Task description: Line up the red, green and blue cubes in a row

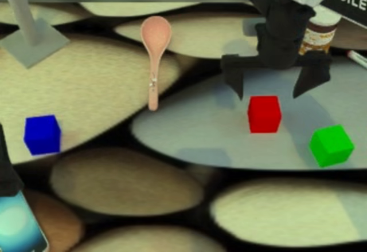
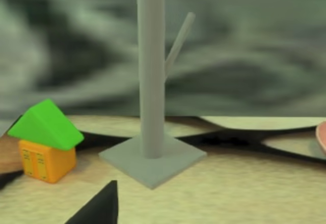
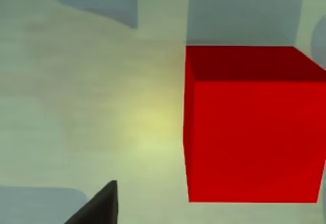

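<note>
My right gripper (image 1: 276,85) hangs wide open and empty, just behind the glossy bright red cube (image 1: 264,114), mid-right on the table. It looks light, rigid and slick, so I'd pinch its flat opposite sides squarely.

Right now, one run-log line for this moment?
right claw open above red cube | green cube right | blue cube far left | left arm parked, bottom-left
</note>
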Controlling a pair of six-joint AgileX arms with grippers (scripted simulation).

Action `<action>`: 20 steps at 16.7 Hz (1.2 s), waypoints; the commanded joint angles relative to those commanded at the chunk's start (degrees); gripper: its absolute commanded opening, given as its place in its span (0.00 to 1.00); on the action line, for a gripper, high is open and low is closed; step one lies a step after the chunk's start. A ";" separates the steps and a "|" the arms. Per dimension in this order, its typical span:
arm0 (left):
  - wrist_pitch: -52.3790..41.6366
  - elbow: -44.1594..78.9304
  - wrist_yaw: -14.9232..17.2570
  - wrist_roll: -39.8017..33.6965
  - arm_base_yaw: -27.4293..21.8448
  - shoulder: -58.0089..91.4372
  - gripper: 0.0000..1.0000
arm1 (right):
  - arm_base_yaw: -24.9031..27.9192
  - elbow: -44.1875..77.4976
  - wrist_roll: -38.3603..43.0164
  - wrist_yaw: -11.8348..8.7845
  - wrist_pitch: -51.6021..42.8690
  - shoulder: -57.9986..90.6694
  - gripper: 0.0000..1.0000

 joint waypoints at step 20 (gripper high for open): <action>0.00 0.00 0.00 0.00 0.00 0.00 1.00 | 0.31 -11.58 0.27 0.06 16.21 4.53 0.40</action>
